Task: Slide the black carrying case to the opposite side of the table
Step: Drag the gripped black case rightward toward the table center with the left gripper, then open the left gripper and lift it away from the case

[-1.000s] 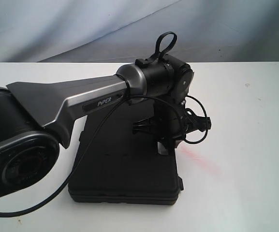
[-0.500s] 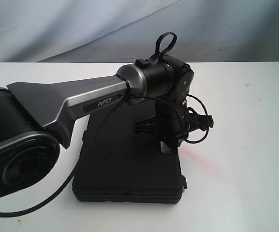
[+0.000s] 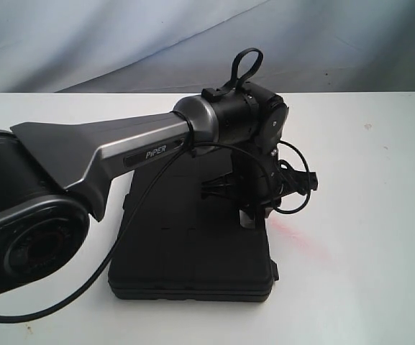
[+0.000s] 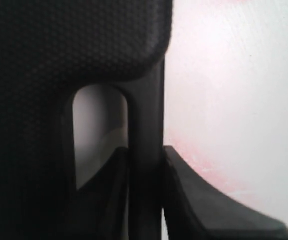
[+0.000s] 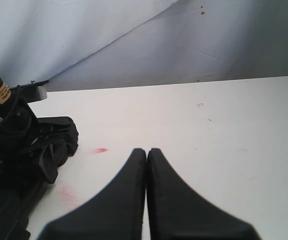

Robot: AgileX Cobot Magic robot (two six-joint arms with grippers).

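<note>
Left gripper, slightly open around the handle bar of the case, had dragged it slightly rightward — the table beyond the gripper suggested sliding had far to go.

case flat on table, left arm over it (jaws astride handle, right edge)

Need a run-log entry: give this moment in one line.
left gripper slightly open around case handle | right gripper shut, empty | case flat on table

The left arm reaches rightward, its wrist bent downward. The left tool straddles the case's handle bar. The right tool has its fingers pressed together.
</note>
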